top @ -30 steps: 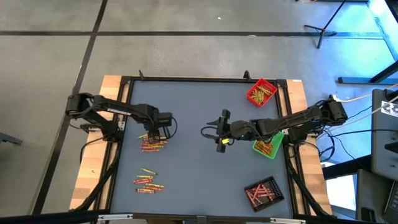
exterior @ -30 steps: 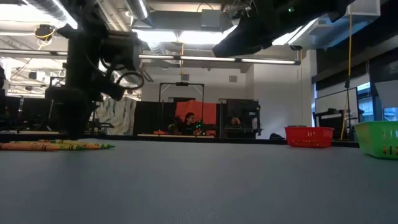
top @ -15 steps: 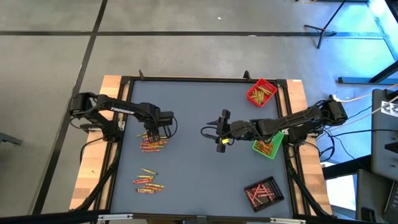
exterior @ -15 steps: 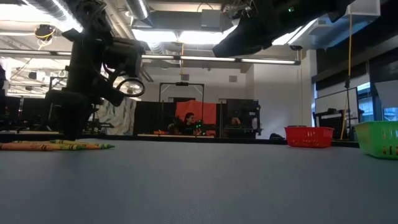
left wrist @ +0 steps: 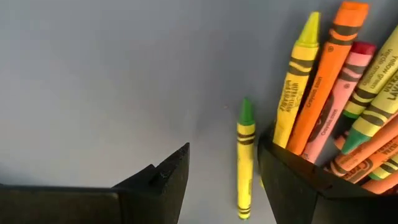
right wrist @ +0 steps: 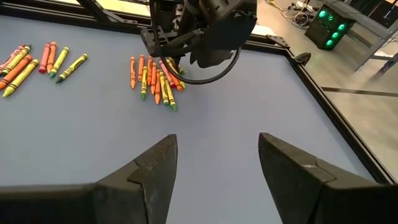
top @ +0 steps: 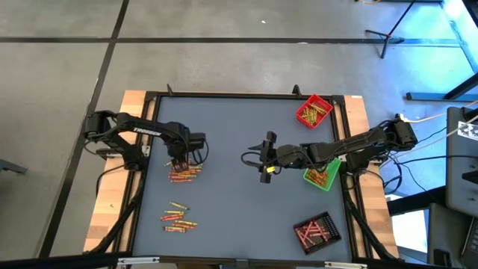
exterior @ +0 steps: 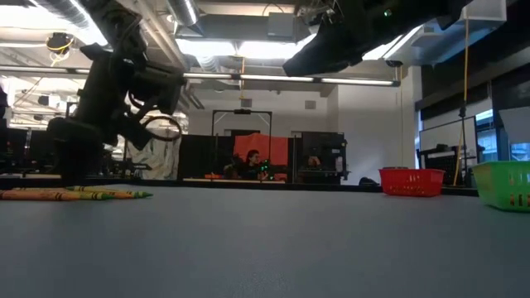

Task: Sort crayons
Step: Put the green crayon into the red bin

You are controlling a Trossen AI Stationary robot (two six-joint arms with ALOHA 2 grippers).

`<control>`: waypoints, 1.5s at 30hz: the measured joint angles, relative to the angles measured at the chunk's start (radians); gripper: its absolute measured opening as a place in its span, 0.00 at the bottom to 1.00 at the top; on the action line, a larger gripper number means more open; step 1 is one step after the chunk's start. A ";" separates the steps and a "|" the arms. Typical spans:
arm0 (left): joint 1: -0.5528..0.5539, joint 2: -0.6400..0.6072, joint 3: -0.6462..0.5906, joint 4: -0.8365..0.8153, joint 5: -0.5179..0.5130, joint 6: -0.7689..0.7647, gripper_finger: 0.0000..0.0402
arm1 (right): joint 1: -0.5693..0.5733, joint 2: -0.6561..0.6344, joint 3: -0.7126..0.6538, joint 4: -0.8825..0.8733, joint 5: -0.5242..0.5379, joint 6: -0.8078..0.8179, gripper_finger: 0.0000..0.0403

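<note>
Two heaps of crayons lie flat on the grey table: one under my left gripper, another nearer the front edge. My left gripper points down at the far heap's left end, open. In the left wrist view a yellow-green crayon lies between its fingers, apart from both. One finger hides the ends of the heap's orange and yellow crayons. My right gripper hangs open over mid-table, holding nothing.
A red tray with crayons stands at the far right. A green tray sits under my right arm, and a black tray at the near right. A raised black frame rims the table. People sit in the room beyond.
My left gripper has tipped, and its fingers have swung a little toward the table's left edge, low over the end of the far heap. It has stayed open. The crayons have not moved.
</note>
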 joint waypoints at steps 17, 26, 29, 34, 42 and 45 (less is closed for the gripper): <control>0.028 0.000 -0.017 0.039 -0.002 0.013 0.19 | 0.000 0.000 0.000 -0.001 0.000 0.000 0.55; 0.028 0.000 -0.016 0.042 -0.010 0.019 0.02 | 0.000 0.000 0.000 -0.002 0.000 0.000 0.55; 0.028 0.000 -0.016 0.042 -0.012 0.019 0.01 | 0.000 0.000 0.000 -0.002 0.000 0.000 0.55; 0.025 0.000 -0.015 0.041 -0.015 0.019 0.01 | 0.000 0.000 0.000 -0.005 0.000 0.000 0.55; -0.048 -0.038 0.075 -0.076 -0.178 0.015 0.02 | 0.000 0.000 0.000 -0.008 0.000 0.000 0.55; -0.087 -0.093 0.127 -0.108 -0.251 0.000 0.02 | 0.000 0.000 0.000 -0.014 0.000 0.004 0.55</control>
